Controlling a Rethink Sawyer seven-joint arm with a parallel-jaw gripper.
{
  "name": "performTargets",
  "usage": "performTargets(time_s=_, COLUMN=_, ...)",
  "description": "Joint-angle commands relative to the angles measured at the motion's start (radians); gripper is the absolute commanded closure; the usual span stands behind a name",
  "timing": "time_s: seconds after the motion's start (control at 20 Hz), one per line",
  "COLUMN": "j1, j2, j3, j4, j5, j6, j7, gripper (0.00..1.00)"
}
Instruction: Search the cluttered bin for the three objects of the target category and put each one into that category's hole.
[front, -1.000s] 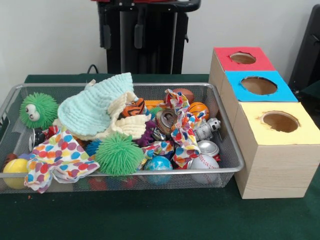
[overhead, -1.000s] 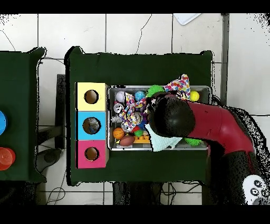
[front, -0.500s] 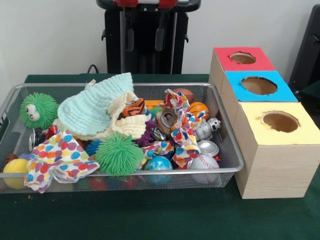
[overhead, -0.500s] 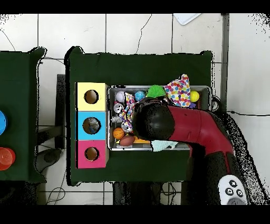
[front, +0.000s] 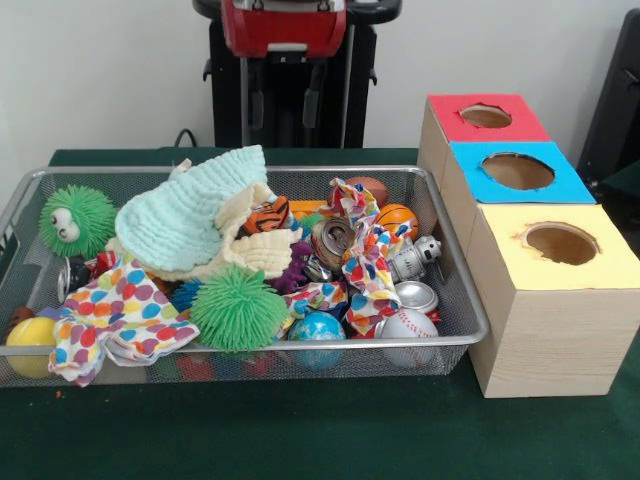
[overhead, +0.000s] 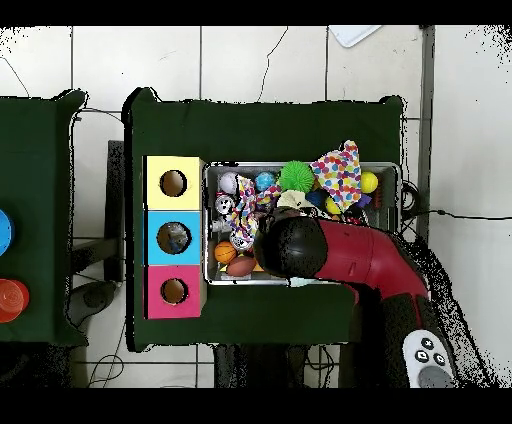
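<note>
My gripper (front: 284, 105) hangs open and empty above the far rim of the wire mesh bin (front: 455, 290), its red body at the picture's top. In the bin lie a mint cloth (front: 190, 215), a polka-dot cloth (front: 115, 315), two green spiky balls (front: 238, 307) (front: 77, 220), a baseball (front: 407, 325), a globe ball (front: 317, 328), a basketball (front: 397, 220), a brown football (front: 370, 188), a yellow ball (front: 32, 335), a toy robot (front: 415, 258), a silver can (front: 415, 296) and a tiger toy (front: 266, 215). In the overhead view the red arm (overhead: 340, 255) hides the gripper.
Beside the bin stand three joined wooden boxes with round holes in their tops: red (front: 486, 116), blue (front: 517, 171), yellow (front: 561, 243). Overhead, they sit left of the bin (overhead: 300, 165). The cloths cover several toys beneath them.
The gripper has shifted right in the front view and come lower, so its red body now shows. Overhead, the arm's head has swung left across the bin. The toys lie unchanged.
</note>
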Motion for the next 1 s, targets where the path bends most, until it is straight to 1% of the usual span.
performTargets(time_s=0.05, j1=0.000, j2=0.093, j3=-0.028, j4=0.094, j5=0.020, j6=-0.128, j7=0.257, gripper=0.00)
performTargets(time_s=0.35, j1=0.018, j2=0.165, j3=-0.036, j4=0.053, j5=0.043, j6=-0.173, j7=0.260, gripper=0.00)
performTargets(time_s=0.75, j1=0.038, j2=0.195, j3=-0.039, j4=0.034, j5=0.068, j6=-0.189, j7=0.254, gripper=0.00)
performTargets(time_s=0.95, j1=0.053, j2=0.198, j3=-0.044, j4=0.028, j5=0.079, j6=-0.186, j7=0.262, gripper=0.00)
performTargets(time_s=1.0, j1=0.084, j2=0.191, j3=-0.054, j4=0.025, j5=0.093, j6=-0.165, j7=0.285, gripper=0.00)
